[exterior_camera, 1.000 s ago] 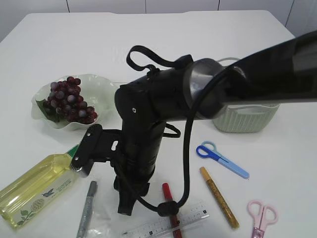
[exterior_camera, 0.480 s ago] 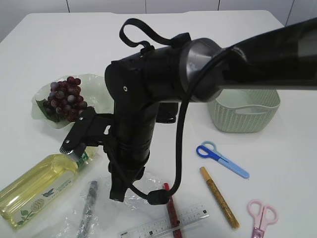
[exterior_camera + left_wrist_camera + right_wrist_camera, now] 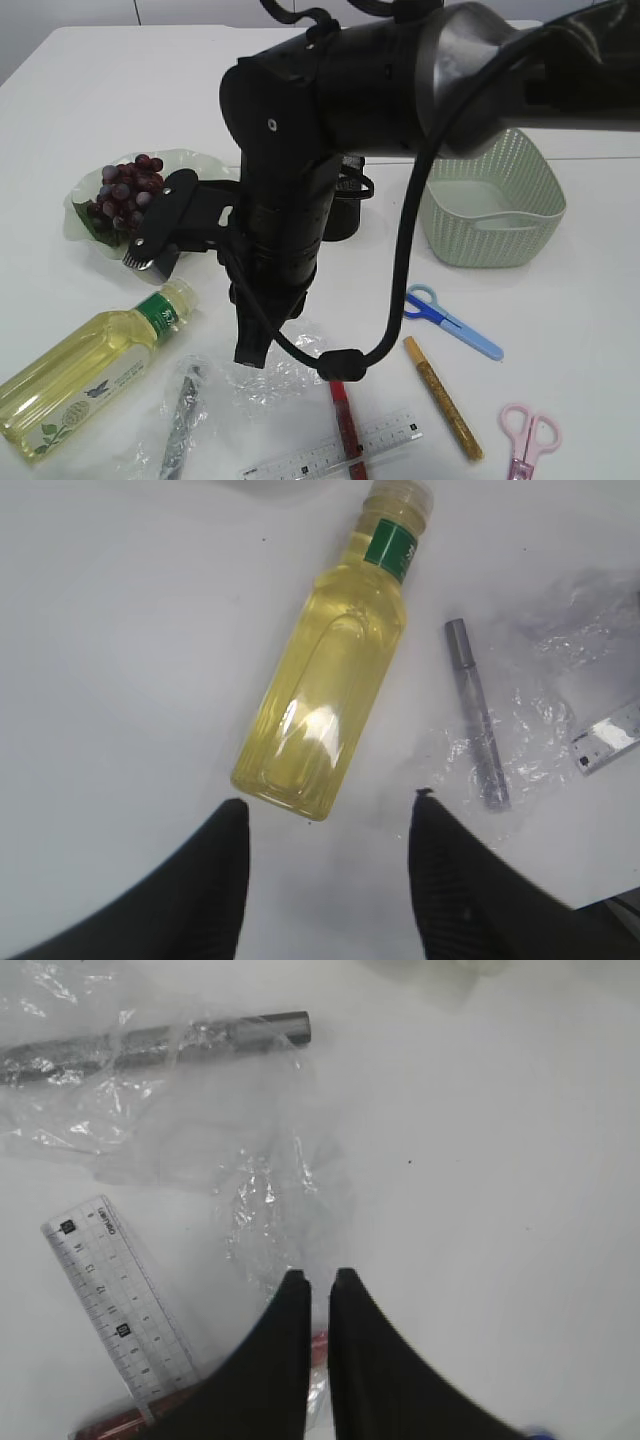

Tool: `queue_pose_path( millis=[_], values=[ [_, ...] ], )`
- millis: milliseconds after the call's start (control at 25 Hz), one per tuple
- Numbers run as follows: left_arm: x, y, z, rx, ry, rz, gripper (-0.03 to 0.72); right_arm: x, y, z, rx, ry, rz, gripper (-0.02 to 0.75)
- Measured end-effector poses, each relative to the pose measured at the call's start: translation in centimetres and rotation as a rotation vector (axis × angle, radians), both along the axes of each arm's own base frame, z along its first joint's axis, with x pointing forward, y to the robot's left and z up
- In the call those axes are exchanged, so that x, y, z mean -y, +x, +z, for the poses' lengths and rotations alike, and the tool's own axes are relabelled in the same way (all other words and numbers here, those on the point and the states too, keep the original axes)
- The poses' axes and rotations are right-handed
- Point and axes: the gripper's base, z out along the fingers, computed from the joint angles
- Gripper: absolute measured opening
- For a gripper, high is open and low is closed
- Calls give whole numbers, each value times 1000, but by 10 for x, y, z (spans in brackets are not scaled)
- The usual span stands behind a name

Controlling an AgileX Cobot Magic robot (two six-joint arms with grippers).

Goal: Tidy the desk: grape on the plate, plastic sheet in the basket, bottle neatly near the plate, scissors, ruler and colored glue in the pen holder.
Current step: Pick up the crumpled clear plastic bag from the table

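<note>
The right tool (image 3: 320, 1285) is pinched nearly shut at the bottom centre of the right wrist view, its two dark fingers above the clear plastic sheet (image 3: 240, 1160). The crinkled film spreads up and left from below the fingertips, draped over a grey glitter glue pen (image 3: 150, 1040) at the top left and lying just beside the clear ruler (image 3: 120, 1300) at the lower left. A red glue pen (image 3: 130, 1422) peeks out under the ruler's end. In the exterior view the black right arm fills the middle of the frame, and the sheet bunches beneath it at lower centre.

The left tool (image 3: 325, 865) hangs released, its fingers well apart at the bottom of the left wrist view, holding nothing, above the base of the bottle (image 3: 325, 680) of yellow liquid that lies on its side on the white tabletop (image 3: 110, 630).

The step in hand looks like the plastic sheet going to the basket (image 3: 525, 215), which stands at the right of the exterior view, well apart from the sheet. The grapes (image 3: 125, 195) already sit on the plate (image 3: 195, 165) at the left. The next move probably calls for opening the right tool.
</note>
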Motion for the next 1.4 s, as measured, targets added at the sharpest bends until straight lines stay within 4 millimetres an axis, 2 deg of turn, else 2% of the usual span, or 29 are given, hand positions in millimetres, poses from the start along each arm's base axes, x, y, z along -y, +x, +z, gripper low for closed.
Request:
queue_pose_path(
  millis=[120,200,320,440,520,920,1160,1400],
  values=[
    [0,0,0,0,1,0,376,0,0,0,-1,-2,-4,27],
    [0,0,0,0,1,0,371,0,0,0,-1,2,-15,59],
    [0,0,0,0,1,0,369,-1,1,0,4,16,-36,218],
    [0,0,0,0,1,0,367,-2,1,0,4,25,-46,420],
    [0,0,0,0,1,0,365,-4,0,1,-13,49,-54,478],
    [0,1,0,12,-2,1,364,-25,-22,-2,-71,102,13,503],
    [0,2,1,19,-3,2,363,-36,-24,-19,-73,101,29,508],
    [0,2,1,20,-4,2,363,-41,-21,-41,-91,93,22,568]
  ],
)
